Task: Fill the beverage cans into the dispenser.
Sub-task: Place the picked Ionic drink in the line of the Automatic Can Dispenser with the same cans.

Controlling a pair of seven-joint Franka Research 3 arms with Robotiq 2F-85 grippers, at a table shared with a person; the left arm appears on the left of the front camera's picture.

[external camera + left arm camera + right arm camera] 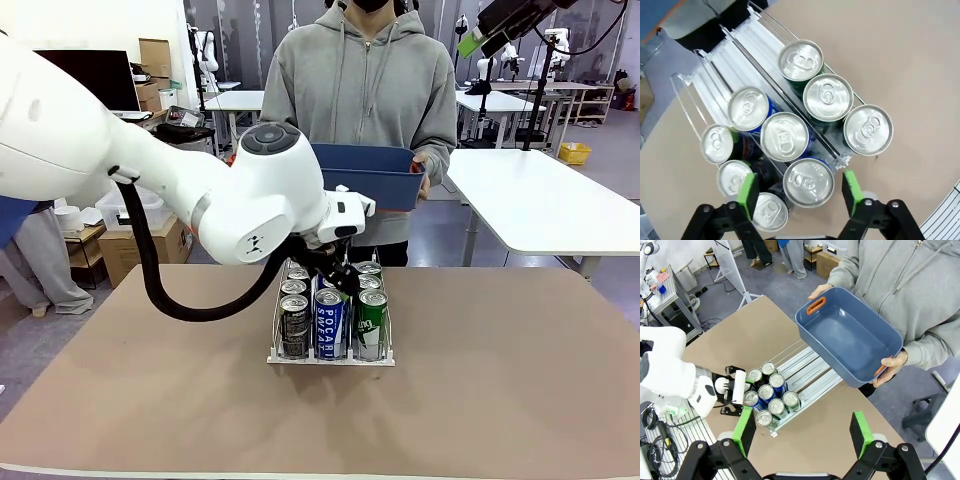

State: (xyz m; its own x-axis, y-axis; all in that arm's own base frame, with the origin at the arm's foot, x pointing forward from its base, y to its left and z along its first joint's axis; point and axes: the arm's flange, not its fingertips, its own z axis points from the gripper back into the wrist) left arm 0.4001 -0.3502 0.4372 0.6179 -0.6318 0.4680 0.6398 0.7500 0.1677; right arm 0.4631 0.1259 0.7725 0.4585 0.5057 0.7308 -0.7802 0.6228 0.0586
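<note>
Beverage cans (785,136), slim metal cylinders with silver tops, fill the white slatted dispenser (331,325) mid-bench (500,380). Left pincer (801,191) gapes around the front blue can (808,182). Right pincer (802,430) hangs open overhead, empty; its view reveals the person's blue plastic bin (847,335).

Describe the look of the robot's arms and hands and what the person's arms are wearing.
The left arm is glossy white with rounded joints, a grey round cap and a thick black cable looping beneath. Its hand is black with bright green pads. The right hand matches: black linkage fingers, green pads. The person wears a grey hooded sweatshirt with long sleeves.
</note>
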